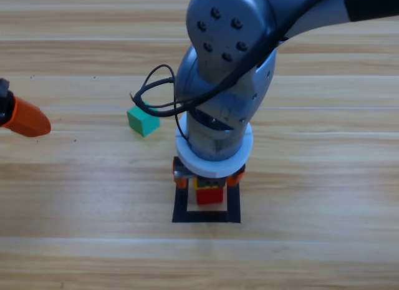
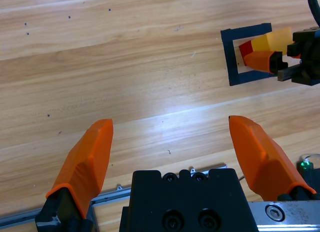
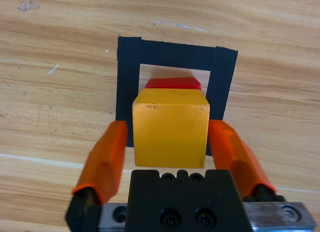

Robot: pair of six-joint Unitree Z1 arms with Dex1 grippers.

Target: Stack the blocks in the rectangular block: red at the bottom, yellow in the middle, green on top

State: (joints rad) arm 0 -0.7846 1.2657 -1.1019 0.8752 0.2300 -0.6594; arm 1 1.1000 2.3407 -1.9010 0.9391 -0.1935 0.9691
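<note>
inside the black tape outline [image 1: 179, 209], low of centre in the high view, the red cube [image 1: 209, 196] is seen, mostly covered by the right arm that comes down from the top edge. the yellow cube [image 3: 170, 127] is shown in the right wrist view directly over the red cube [image 3: 173, 83], of which only a sliver of top face is visible past its far edge. yellow is resting on red. the tape outline [image 3: 128, 77] frames both cubes in that view, with bare wood seen inside it beyond the red one.

the right gripper [image 3: 170, 142] is open around the yellow cube, one orange jaw close to each side face. in the left wrist view the same stack is caught far off at upper right: tape outline [image 2: 231, 57], red cube [image 2: 245, 47], yellow cube [image 2: 272, 41], with the right gripper [image 2: 280, 60] around them.

the teal-green cube [image 1: 143, 120] is set on the wooden table [image 1: 312, 252] up and to the left of the outline, well apart from it, outside the tape, untouched by either gripper.

the left gripper [image 1: 22, 117] is parked at the left edge of the high view, near table level. its jaws are spread wide, nothing held between them, bare table [image 2: 150, 92] is seen just ahead of the left gripper [image 2: 170, 142].
</note>
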